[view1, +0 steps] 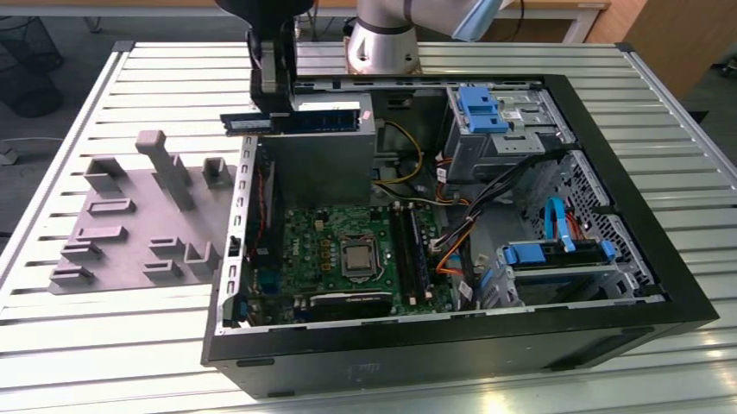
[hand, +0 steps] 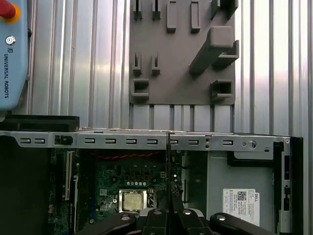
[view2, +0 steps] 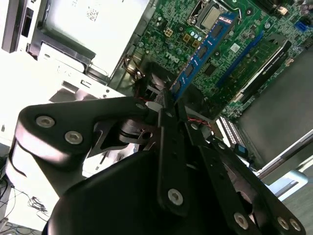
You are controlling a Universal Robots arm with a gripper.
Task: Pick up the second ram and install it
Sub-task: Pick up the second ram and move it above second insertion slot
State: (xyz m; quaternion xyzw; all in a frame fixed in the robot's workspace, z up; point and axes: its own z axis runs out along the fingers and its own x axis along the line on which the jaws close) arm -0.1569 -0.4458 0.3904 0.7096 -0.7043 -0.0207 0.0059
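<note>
Exterior view: gripper (view1: 273, 110) was clamped on the second ram (view1: 320, 120). The stick was held level in the air over the power supply box (view1: 317, 164), at the far end of the open PC case (view1: 461, 345). Pickup looked done, seating not done: the ram was well apart from the memory slots (view1: 410, 250) on the motherboard (view1: 334, 246). Loose cables (view1: 455, 237) lay just beside the slots on the exterior view's right, with open room above the board. The grey fixture plate (view1: 133, 228) sat outside the case on the slatted table (view1: 116, 345).

Second wrist view: jaws were closed near the middle of the ram (view2: 203, 49), one end of it reaching out over the motherboard (view2: 166, 22).

First wrist view: the ram showed edge-on as a thin dark line (hand: 168, 161) crossing the case's metal rim (hand: 122, 141). The CPU socket (hand: 133, 199) was near it. The fixture plate (hand: 183, 73) lay beyond the rim.
</note>
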